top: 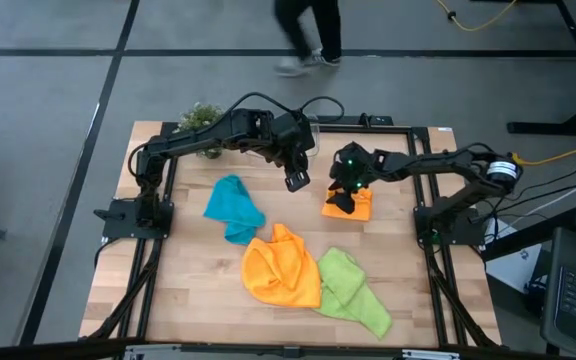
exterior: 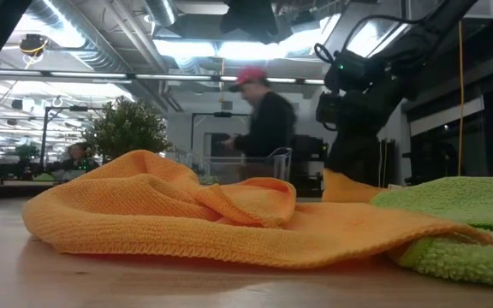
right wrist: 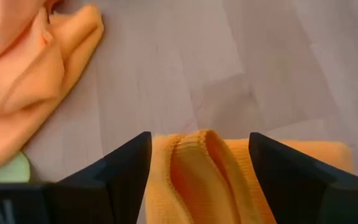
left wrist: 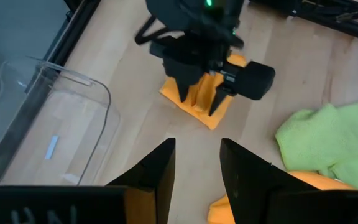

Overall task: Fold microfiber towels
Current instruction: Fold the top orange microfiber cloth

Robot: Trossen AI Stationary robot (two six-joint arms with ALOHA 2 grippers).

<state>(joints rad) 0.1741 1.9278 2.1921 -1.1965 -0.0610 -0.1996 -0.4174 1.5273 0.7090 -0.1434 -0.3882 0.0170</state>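
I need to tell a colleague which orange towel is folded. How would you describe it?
On the wooden table, look under the right gripper, whose open fingers straddle it. The small folded orange microfiber towel is a neat rectangle; the other orange towel lies crumpled mid-table.

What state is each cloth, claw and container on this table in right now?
Small orange towel: folded, flat, ridge pinched up.
Large orange towel: crumpled, unfolded.
Teal towel: crumpled.
Lime green towel: crumpled, touching the large orange one.
Right gripper: open, straddling the small orange towel's ridge.
Left gripper: open, empty, above the table.
Clear plastic tub: upright; contents unclear.
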